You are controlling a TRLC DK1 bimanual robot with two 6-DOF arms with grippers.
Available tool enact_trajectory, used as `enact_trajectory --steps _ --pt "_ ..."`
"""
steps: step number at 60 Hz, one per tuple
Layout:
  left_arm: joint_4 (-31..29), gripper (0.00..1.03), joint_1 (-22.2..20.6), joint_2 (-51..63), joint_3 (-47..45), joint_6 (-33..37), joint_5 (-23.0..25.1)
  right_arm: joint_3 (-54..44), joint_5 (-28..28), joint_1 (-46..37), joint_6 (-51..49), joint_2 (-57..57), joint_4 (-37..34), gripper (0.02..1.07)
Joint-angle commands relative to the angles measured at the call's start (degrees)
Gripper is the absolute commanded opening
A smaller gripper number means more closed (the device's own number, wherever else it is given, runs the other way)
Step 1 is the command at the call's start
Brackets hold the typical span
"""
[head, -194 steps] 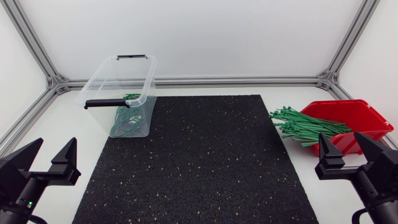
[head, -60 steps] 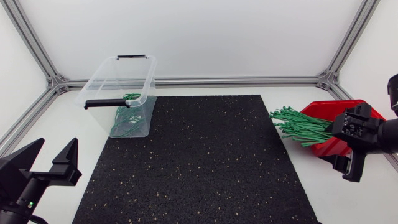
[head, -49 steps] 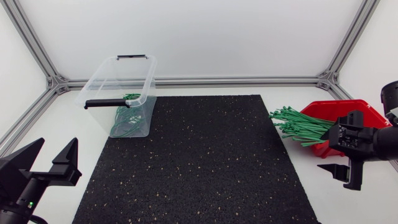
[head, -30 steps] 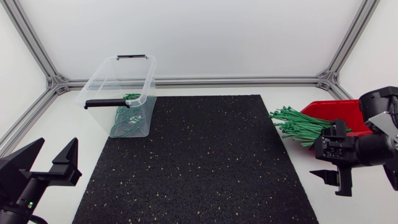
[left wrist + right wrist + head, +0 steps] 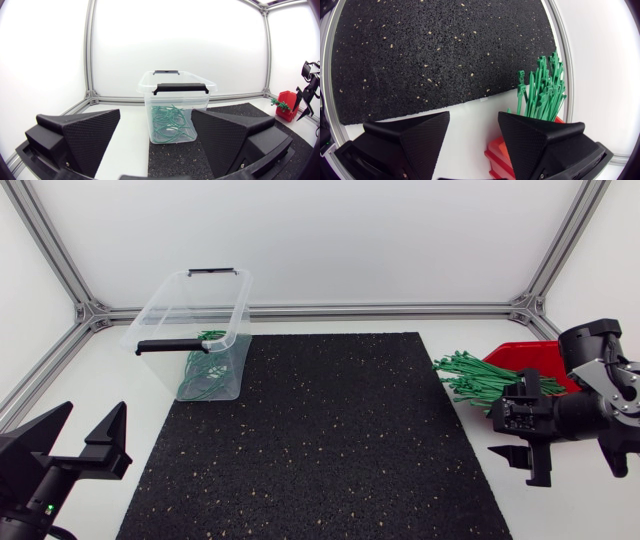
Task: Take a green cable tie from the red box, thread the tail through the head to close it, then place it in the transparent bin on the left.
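- Lower left corner of the frame: left hand [image 5: 90, 410], wedge fingers spread wide, nothing gripped.
- From the left wrist view, same left hand [image 5: 156, 112] wide open, looking straight across at the transparent bin [image 5: 177, 100].
- Upper left of the frame: transparent bin [image 5: 237, 300] upright on the far left corner of the black mat [image 5: 320, 440], black handles on its rim.
- Inside the bin, a tangle of looped green ties [image 5: 205, 375] heaped against the bottom; same green coils [image 5: 170, 122] plain through the clear wall.
- Right edge of the frame: red box [image 5: 580, 365], tilted, with a thick bundle of green cable ties [image 5: 485, 383] fanning out of it toward the mat.
- Right arm in from the right, right hand [image 5: 520, 462] just below that bundle, beside the mat's right edge, fingers parted, holding nothing.
- Right wrist view, looking down: right hand [image 5: 472, 117] gaping, only bare surface and the mat [image 5: 430, 50] border between the fingers.
- Green cable ties [image 5: 545, 90] just ahead of one finger, heads pointing away, red box [image 5: 500, 150] tucked beside that same finger; no contact visible.
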Motion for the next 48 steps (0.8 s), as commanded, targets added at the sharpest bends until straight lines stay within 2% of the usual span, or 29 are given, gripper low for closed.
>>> enact_trajectory --steps 1,48 --pt "-1.3 0.99 -0.3 -0.1 -2.2 -1.0 0.3 -1.0 0.2 0.5 -1.0 1.0 0.5 0.74" --pt "-1.4 0.99 -2.0 -0.1 -2.2 -2.2 0.7 1.6 -1.0 1.6 -0.3 3.7 3.5 0.74"
